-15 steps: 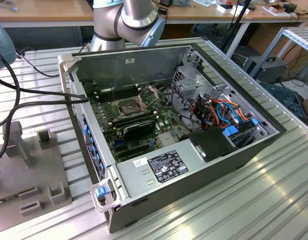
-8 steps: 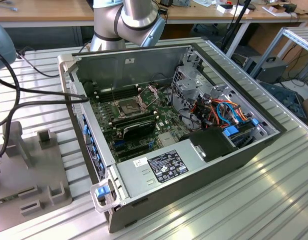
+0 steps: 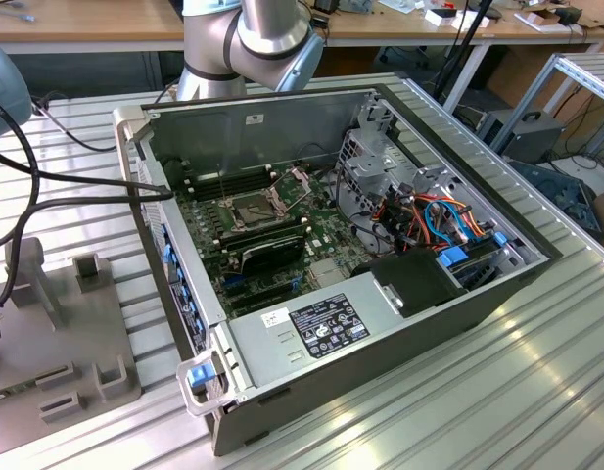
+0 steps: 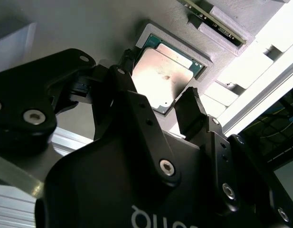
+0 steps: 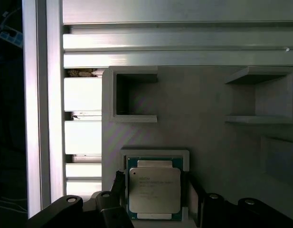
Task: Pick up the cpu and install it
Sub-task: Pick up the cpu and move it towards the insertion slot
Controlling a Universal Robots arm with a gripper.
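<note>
Exterior view: bright, even room light, with soft streaks of glare on the ribbed table (image 3: 536, 392).
Second wrist view: end effector (image 4: 158, 78) backlit, near-black, little surface detail. Hot glare on the cpu (image 4: 167, 76) face between its tips. Rails (image 4: 255, 66) beyond it blown out white.
First wrist view: dim and grey, with deep shadow in the fixture pockets (image 5: 134, 95) ahead of the end effector.

Ribbed aluminium table (image 3: 458, 392), slats running in parallel, bright glints of overhead light near its front corner. Beyond the far edge, wooden desks (image 3: 86, 24) on grey frames. Off the edge at the exterior view's right, a metal shelving rack (image 3: 580, 73).
</note>
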